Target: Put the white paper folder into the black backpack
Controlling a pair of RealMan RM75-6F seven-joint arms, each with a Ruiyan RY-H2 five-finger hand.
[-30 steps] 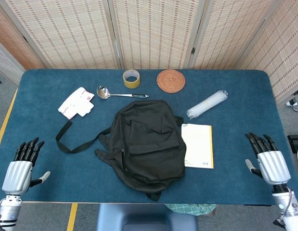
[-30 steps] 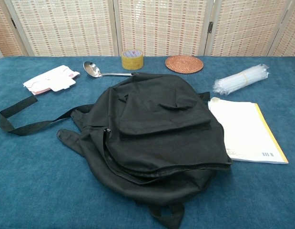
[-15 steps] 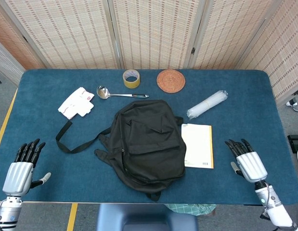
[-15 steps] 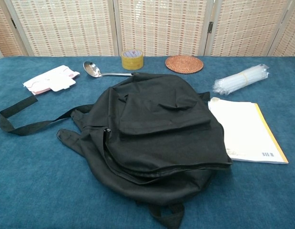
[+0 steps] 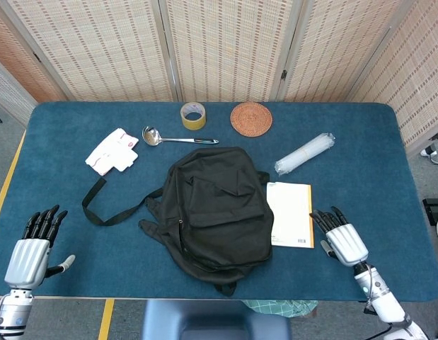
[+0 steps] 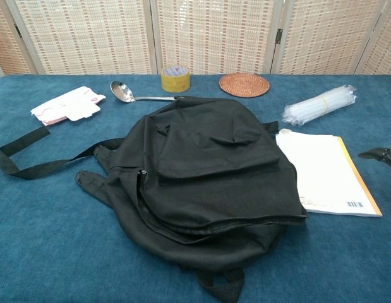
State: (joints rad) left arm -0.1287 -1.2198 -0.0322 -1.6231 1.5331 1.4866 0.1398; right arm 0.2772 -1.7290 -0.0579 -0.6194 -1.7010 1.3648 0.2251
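The black backpack (image 5: pixel 213 209) (image 6: pixel 204 177) lies flat in the middle of the blue table, partly unzipped, its strap trailing left. The white paper folder (image 5: pixel 292 213) (image 6: pixel 324 172) with a yellow edge lies flat just right of the backpack, its left edge tucked under it. My right hand (image 5: pixel 340 239) hovers open a little right of the folder's near corner, fingers spread; only its fingertips (image 6: pixel 378 153) show at the chest view's right edge. My left hand (image 5: pixel 33 246) stays open at the table's front left corner, far from both.
A clear sleeve of plastic sticks (image 5: pixel 304 154) lies beyond the folder. At the back are a woven coaster (image 5: pixel 251 118), a tape roll (image 5: pixel 192 115) and a metal ladle (image 5: pixel 173 137). A white and red packet (image 5: pixel 112 151) lies at the left.
My right hand has moved left and down from the table's right edge to just beside the folder. The left hand has barely shifted. Nothing on the table has moved.
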